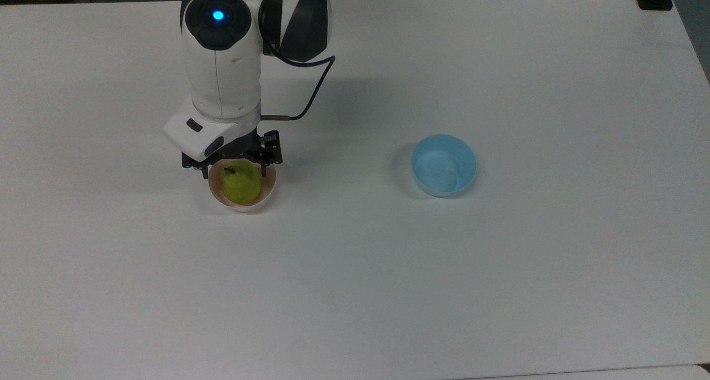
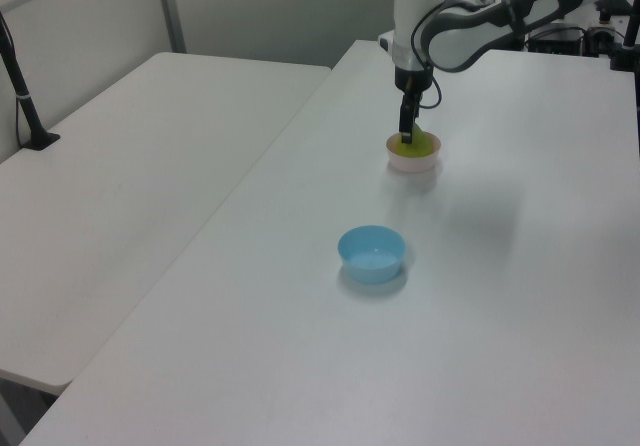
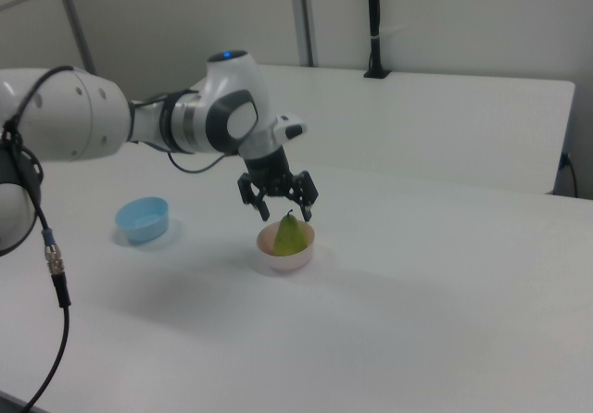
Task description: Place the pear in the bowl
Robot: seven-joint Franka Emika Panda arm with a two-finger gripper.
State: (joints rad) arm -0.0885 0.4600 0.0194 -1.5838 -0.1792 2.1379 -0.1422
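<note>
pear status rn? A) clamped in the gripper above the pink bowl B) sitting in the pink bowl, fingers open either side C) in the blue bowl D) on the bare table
B: the pear sits upright in the pink bowl, and the gripper stands spread open just above it, not touching it.

Glossy-skinned pear in smooth pink plastic bowl; matt white table.

A light blue bowl stands empty on the white table. In the left view, a second white table stands beside it, with a black post.
</note>
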